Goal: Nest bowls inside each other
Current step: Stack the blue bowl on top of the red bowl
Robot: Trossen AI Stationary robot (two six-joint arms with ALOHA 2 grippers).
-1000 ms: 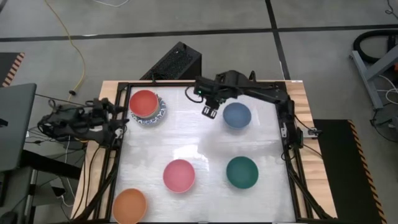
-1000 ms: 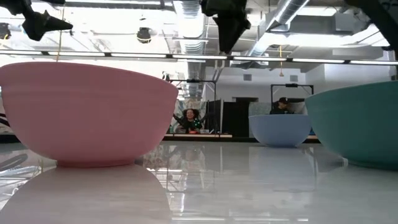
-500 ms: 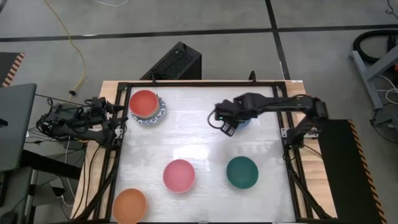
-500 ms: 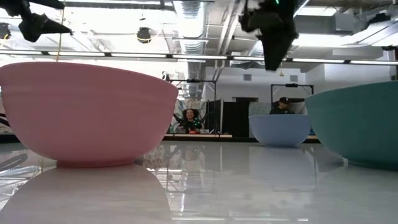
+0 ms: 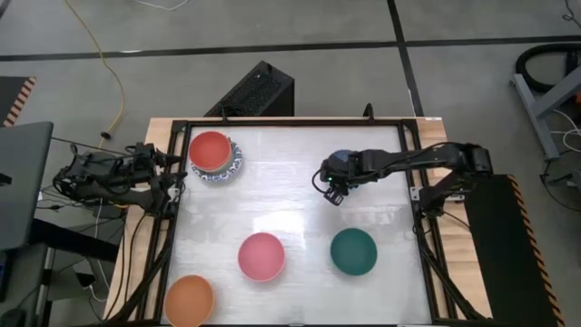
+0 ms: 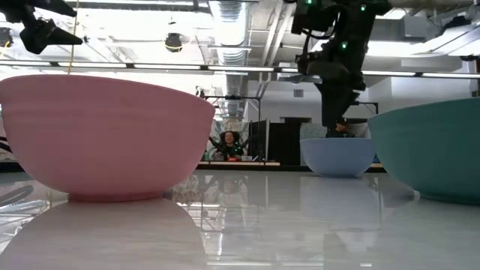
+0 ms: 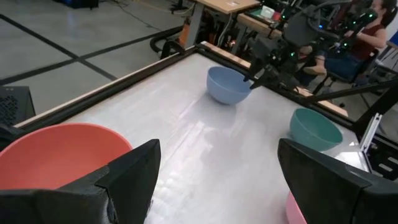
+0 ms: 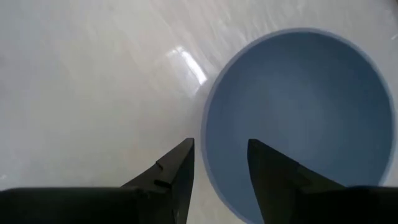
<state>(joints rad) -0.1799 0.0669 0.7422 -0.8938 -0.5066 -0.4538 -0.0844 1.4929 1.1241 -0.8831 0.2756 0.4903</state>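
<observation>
- Right gripper (image 8: 219, 163) above blue bowl (image 8: 298, 118) at table's (image 5: 290, 195) far right, fingers apart, astride its rim, gripping nothing.
- Left gripper (image 7: 214, 177) parked off table's left edge, wide open, beside red bowl (image 5: 210, 148).

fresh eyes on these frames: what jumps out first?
The right gripper draws the eye: it hangs over the rim of the plain blue round bowl at the table's far right, jaws open astride the rim. Next, the red bowl already nested in a white bowl with a blue patterned rim at far left. Pink, green and orange bowls sit apart nearer the front.
</observation>
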